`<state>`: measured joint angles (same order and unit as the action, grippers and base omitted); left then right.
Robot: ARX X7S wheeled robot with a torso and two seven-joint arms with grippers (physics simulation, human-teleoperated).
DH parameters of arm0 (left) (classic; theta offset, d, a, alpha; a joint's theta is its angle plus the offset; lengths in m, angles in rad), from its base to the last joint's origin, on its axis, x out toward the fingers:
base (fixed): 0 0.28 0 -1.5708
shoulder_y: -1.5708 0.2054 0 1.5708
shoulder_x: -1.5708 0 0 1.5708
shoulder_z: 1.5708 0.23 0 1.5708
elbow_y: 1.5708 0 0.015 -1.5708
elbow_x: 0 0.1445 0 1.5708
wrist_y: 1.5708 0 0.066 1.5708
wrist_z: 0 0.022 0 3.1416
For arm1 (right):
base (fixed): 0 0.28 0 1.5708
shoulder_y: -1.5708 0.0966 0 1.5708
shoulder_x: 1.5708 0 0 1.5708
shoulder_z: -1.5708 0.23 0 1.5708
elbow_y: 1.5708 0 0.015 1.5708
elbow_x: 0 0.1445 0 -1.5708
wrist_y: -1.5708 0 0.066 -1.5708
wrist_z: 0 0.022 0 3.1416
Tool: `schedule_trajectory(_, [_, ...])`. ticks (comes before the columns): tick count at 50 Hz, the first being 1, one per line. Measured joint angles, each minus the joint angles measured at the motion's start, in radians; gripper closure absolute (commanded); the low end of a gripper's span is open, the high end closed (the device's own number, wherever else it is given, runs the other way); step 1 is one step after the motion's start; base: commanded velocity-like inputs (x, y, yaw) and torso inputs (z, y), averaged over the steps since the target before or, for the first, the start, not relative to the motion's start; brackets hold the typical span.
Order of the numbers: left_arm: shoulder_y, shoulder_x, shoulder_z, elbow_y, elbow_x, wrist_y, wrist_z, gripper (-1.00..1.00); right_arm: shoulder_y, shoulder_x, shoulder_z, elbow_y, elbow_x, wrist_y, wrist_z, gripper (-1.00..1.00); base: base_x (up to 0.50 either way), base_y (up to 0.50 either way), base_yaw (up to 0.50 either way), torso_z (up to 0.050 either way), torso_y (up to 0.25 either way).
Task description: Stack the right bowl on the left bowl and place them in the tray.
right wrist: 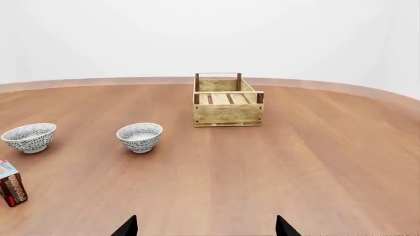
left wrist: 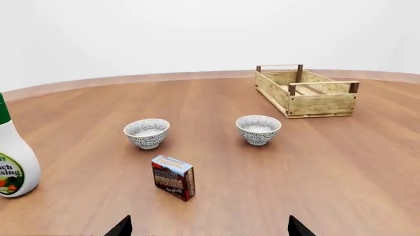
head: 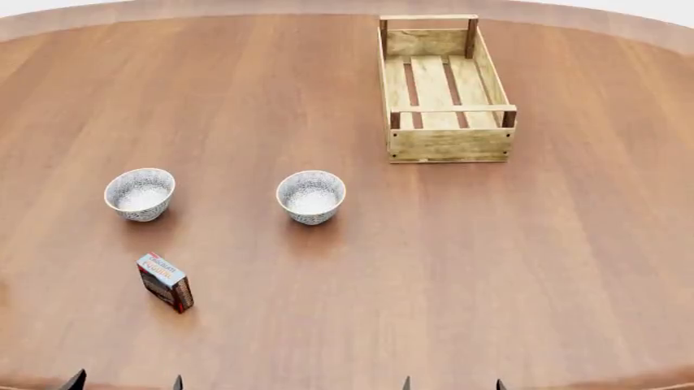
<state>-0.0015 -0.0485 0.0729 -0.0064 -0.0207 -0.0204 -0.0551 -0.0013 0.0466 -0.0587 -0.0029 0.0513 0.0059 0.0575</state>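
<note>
White, featureless walls ring a broad round brown wooden desk (head: 521,268), and the scene reads as a starting layout with nothing yet picked up. Only the dark fingertips of the left pincer (head: 125,382) and of the right pincer (head: 453,383) poke in at the near edge of the head view; on both the tips stand wide apart with nothing between them, so both are released and empty, held back from the desk, probably to keep the view clear before a reach. Nearest the left pincer stands a small colourful pudding box (head: 166,282), upright on the wood and likely only clutter. Beyond it sit two small patterned white-and-grey ceramic bowls, both upright and empty: the left bowl (head: 140,193) and the right bowl (head: 311,196), side by side but well apart, each within reach of its own arm. Farther off, past the right bowl and to its right, lies the long light-wood slatted tray (head: 448,143) with dark corner posts, empty, its open top ready for the stack. A white dressing bottle with a green cap (left wrist: 13,162) shows only in the left wrist view, off beside the left bowl's side of the desk.
</note>
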Motion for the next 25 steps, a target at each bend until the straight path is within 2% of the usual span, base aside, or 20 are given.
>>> schedule_trajectory(13, [-0.002,-0.02,0.031,-0.005,-0.014,-0.008,-0.023,-1.0,0.001,0.021,-0.025,0.003,0.022,-0.002,0.026,-1.0,0.0,0.0,0.0,0.0,0.0])
schedule_trajectory(25, [-0.005,-0.034,0.049,-0.008,-0.04,-0.004,-0.041,-1.0,0.002,0.039,-0.046,0.008,0.04,-0.009,0.045,-1.0,0.0,0.0,0.0,0.05,-0.043])
